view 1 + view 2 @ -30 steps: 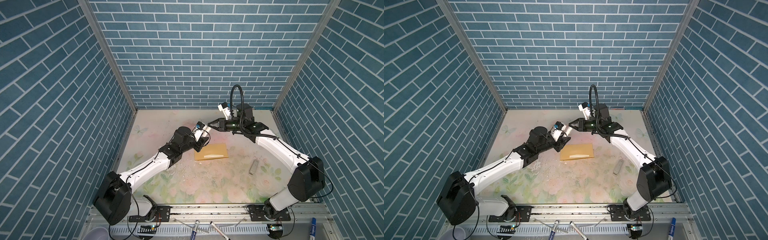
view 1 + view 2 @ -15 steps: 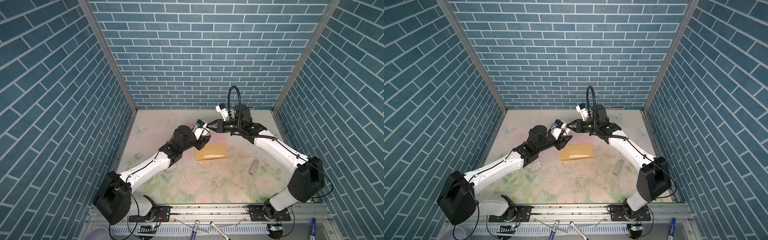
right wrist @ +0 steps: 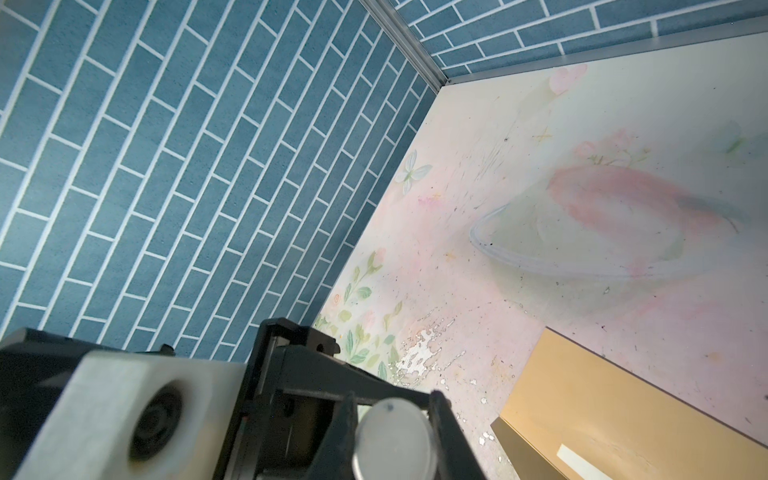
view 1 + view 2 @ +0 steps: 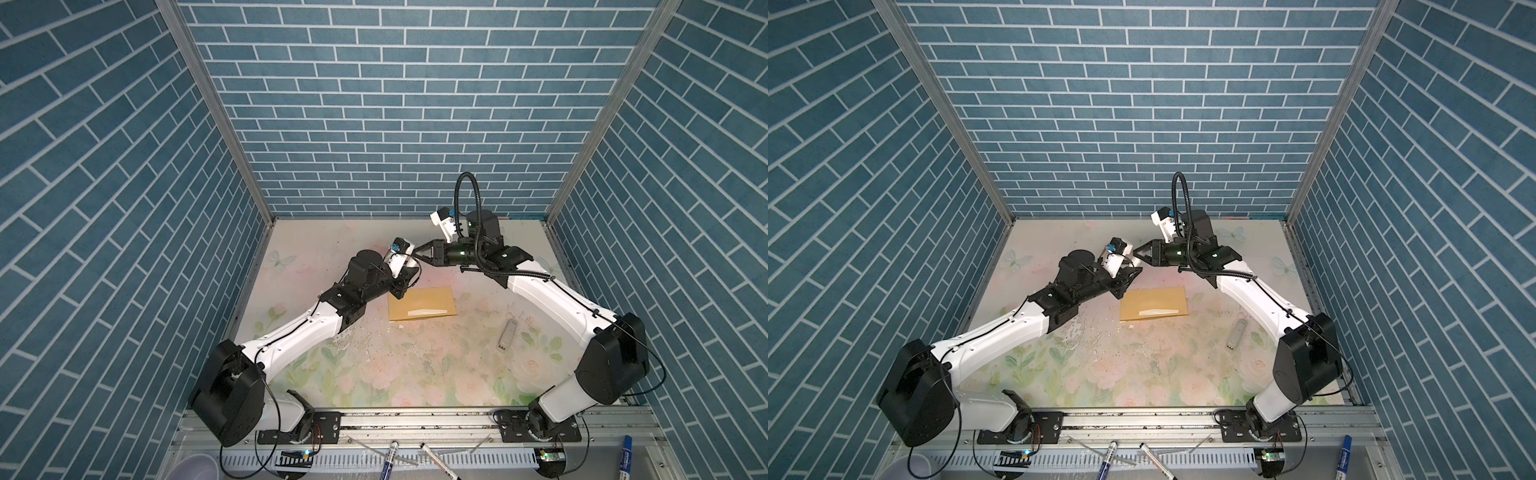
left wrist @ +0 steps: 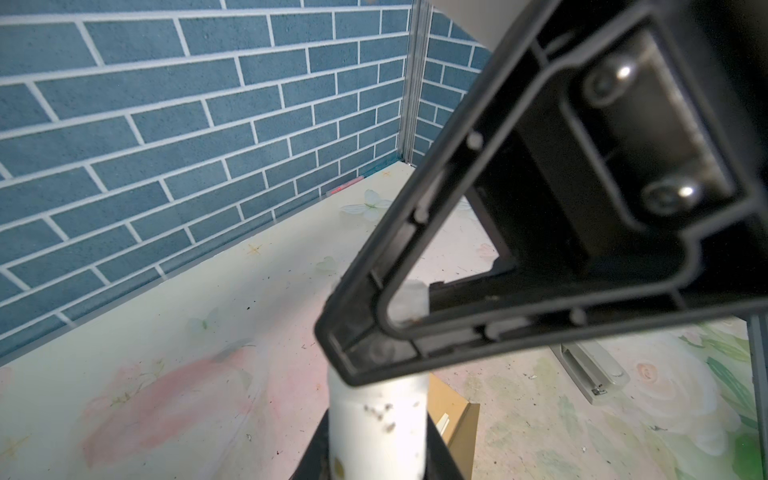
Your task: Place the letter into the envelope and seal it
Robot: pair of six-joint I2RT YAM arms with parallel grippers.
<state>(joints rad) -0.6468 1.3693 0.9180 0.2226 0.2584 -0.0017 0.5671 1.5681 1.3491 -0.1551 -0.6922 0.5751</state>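
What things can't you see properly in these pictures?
The letter: in no view; only a pale strip shows on the envelope.
The left pincer: tips cut off by the left wrist view's edge, so its grip on the white tube is unclear; the blurred right pincer blocks much there.
A small grey thing: too small in both top views, blurred in the left wrist view.

Both arms reach inward. The left gripper (image 4: pixel 410 271) and right gripper (image 4: pixel 418 259) meet tip to tip, both clamping one tube (image 5: pixel 378 415).
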